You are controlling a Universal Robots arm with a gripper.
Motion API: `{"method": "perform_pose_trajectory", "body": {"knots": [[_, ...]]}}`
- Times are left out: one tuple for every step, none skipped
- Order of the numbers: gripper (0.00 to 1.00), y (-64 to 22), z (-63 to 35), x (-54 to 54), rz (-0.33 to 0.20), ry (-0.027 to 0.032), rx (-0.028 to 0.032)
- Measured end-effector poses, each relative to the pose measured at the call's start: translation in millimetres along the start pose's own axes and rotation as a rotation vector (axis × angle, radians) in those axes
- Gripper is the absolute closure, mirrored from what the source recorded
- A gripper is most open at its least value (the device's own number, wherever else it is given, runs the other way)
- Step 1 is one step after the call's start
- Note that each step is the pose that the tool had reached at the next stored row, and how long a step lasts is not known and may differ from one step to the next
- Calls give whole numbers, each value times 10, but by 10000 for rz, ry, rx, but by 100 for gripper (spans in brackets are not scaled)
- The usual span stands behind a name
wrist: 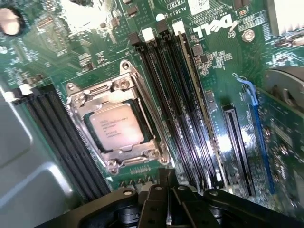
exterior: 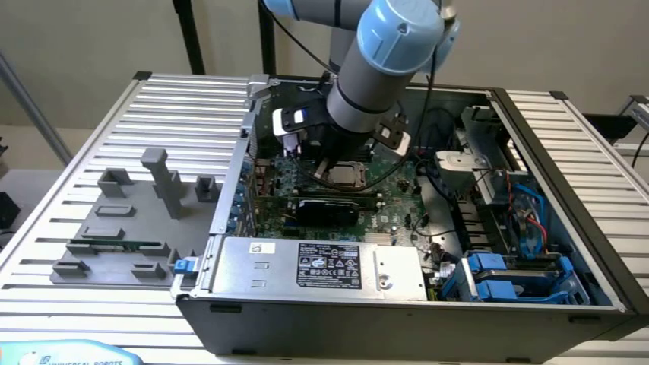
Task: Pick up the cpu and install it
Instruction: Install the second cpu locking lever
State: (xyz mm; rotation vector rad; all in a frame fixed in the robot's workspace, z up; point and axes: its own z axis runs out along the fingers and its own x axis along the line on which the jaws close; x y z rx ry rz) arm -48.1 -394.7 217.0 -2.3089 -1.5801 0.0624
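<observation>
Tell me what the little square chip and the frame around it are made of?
The cpu: its top looks like dull silvery metal with faint printing. The socket frame around it looks like shiny bare steel, catching bright glints. The motherboard seems glossy green circuit board.

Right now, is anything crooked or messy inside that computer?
Nothing stands out. The small square silvery cpu lies flat and square inside its metal socket frame on the green motherboard. The long black memory slots beside it run straight, and one on the right holds a memory stick. The gripper is shut and holds nothing.
</observation>
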Motion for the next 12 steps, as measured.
{"method": "perform_pose_trajectory", "body": {"knots": [[89,-13,-41,7,0,-1,0],[89,-25,-77,13,0,0,0],[89,-33,-104,17,0,1,0],[89,-37,-115,19,-1,1,0],[89,-39,-121,20,-2,3,1],[89,-39,-122,20,-4,11,3],[89,-39,-122,20,-4,11,3],[89,-39,-122,21,-4,12,4],[89,-39,-123,20,-3,9,4],[89,-39,-123,20,-3,9,4],[89,-39,-123,20,-3,10,4],[89,-39,-123,20,-3,9,4]]}}
